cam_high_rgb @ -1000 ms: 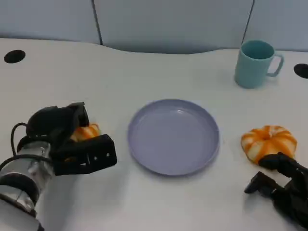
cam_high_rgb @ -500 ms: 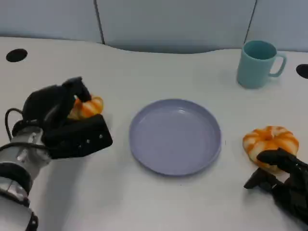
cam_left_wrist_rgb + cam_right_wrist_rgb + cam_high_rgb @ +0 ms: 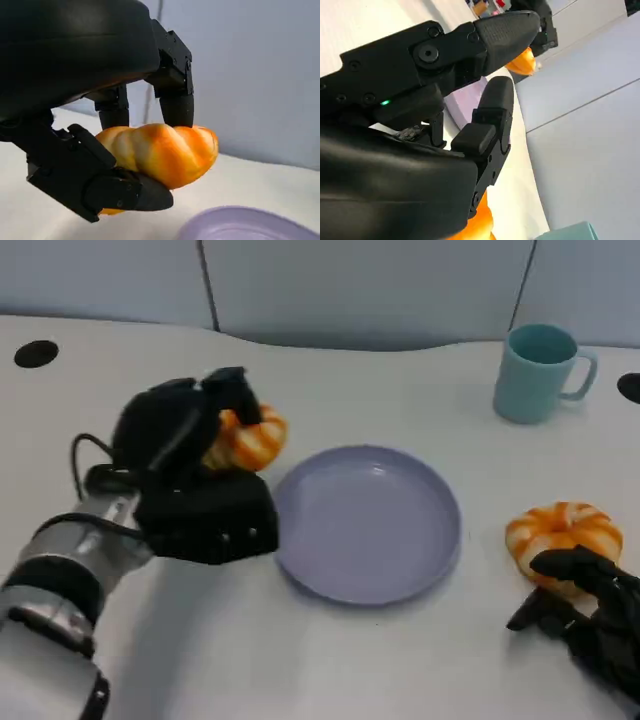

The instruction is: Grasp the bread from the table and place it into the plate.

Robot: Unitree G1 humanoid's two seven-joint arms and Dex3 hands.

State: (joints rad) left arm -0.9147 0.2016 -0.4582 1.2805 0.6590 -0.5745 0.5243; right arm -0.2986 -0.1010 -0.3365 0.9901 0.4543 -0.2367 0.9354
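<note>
Left black many-fingered hand (image 3: 195,475), at nine o'clock of the table, closed on a glossy orange-and-cream twisted bread roll (image 3: 247,440): fingers pressing from above, thumb (image 3: 122,192) cradling from below in the left wrist view. Held clear of the white tabletop (image 3: 330,660), just beside the far-left rim of the plate, not yet over it.

Right black many-fingered hand (image 3: 590,625), at five o'clock, holding nothing, fingers apart and reaching toward a second orange-and-cream bread roll (image 3: 560,535), fingertips (image 3: 555,565) at its near edge; touching or just short, impossible to say.

Handling, as a judgement: probably light, soft and springy, with a smooth glazed crust that may slide under hard plastic fingers. Likely to dent or tear if squeezed hard, so a gentle grip suits. Best taken across the broad middle, fingers over the top ridges and thumb beneath, as the left hand has it. To be lowered close over the plate before release, since a rounded roll may tip or roll off the rim.

Count, near to far: two hands at the near edge; two bread rolls, one held at nine to ten o'clock, one lying on the table at four o'clock; one round lavender plastic plate (image 3: 330,570) at centre, nothing on it; one teal ceramic mug (image 3: 538,373) at two o'clock, upright, handle to the right; two black round holes, one (image 3: 36,353) at ten o'clock, the other cut by the frame edge at two to three o'clock.
</note>
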